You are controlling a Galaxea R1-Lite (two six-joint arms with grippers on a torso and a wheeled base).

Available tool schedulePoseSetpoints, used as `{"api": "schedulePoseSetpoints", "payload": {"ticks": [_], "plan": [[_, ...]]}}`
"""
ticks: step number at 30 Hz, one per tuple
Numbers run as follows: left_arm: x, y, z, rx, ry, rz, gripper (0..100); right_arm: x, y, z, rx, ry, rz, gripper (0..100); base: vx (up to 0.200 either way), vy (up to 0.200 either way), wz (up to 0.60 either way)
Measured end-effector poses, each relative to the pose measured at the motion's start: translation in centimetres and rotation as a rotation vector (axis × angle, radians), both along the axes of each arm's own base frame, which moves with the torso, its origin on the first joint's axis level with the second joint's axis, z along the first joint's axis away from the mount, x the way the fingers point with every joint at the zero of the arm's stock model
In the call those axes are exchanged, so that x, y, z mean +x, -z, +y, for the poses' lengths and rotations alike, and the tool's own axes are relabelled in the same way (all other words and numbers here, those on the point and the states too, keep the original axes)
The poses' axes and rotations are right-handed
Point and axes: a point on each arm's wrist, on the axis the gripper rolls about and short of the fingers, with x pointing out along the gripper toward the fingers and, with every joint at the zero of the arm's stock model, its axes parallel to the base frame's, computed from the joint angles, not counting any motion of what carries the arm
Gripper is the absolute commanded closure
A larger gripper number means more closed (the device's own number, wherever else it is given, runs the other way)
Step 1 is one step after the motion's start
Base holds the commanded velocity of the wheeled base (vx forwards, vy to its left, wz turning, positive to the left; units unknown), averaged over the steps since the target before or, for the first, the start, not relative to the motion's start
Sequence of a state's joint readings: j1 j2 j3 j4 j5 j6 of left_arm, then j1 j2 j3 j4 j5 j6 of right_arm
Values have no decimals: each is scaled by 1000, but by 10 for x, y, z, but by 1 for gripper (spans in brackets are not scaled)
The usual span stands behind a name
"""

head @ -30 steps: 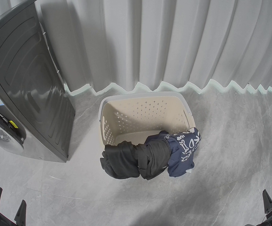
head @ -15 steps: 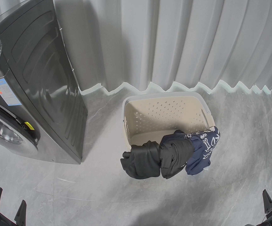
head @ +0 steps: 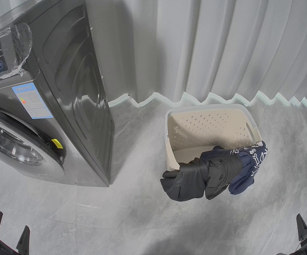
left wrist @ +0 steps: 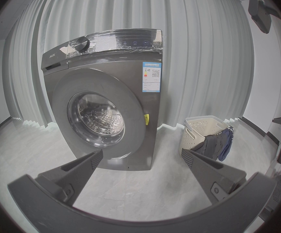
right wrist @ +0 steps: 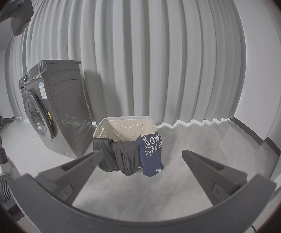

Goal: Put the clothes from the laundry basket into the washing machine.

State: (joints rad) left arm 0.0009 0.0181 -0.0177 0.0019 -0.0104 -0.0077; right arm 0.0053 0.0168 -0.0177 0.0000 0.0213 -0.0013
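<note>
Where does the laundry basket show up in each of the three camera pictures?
Head view: laundry basket right of centre, before the curtain.
Left wrist view: far off, past the washing machine's front corner.
Right wrist view: mid-distance, beside the machine's flank.
Shared landmark: the dark clothes draped over its rim.

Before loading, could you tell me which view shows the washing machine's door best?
The left wrist view: it faces the door nearly head-on and shows it whole. The head view cuts it off at the edge; the right wrist view shows it distant and nearly edge-on.
</note>
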Motion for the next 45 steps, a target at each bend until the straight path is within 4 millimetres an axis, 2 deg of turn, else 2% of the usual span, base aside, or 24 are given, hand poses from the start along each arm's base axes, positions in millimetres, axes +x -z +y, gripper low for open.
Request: {"api": "schedulePoseSetpoints", "payload": {"ticks": [45], "plan": [[0, 0, 0, -1, 0, 0, 0, 0, 0, 0, 0, 0, 0, 0, 0, 200, 0]]}}
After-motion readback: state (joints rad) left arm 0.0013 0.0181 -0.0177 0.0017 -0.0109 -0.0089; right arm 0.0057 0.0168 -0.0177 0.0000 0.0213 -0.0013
